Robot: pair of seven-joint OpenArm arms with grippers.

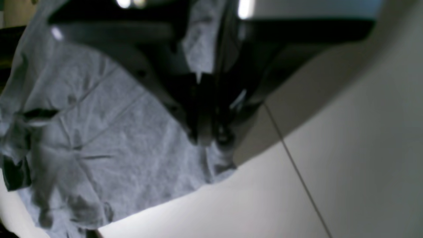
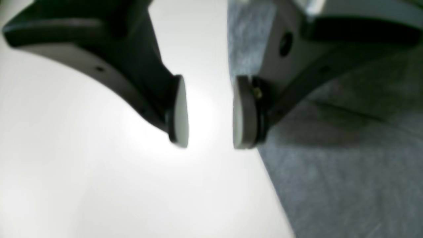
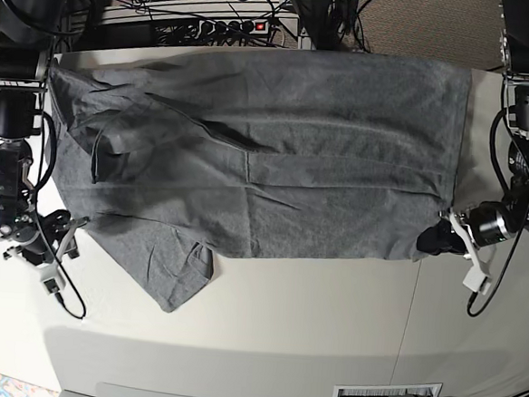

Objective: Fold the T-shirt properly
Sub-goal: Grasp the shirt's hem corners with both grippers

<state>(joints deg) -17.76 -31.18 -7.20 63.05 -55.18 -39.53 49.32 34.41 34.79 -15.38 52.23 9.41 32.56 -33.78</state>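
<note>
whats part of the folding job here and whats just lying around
Part of the job:
- T-shirt, spread over the table
- left claw, shut on the T-shirt's corner
- right claw, open, beside the T-shirt's edge

Just lying about:
- power strip and cables behind the table

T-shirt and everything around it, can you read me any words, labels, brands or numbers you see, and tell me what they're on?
None can be read.
T-shirt: plain grey, no print or visible label.
Table: bare white, no markings.
Power strip behind the table: too small to read anything.
Left gripper and right gripper: no legible text; both wrist views are blurred.
</note>
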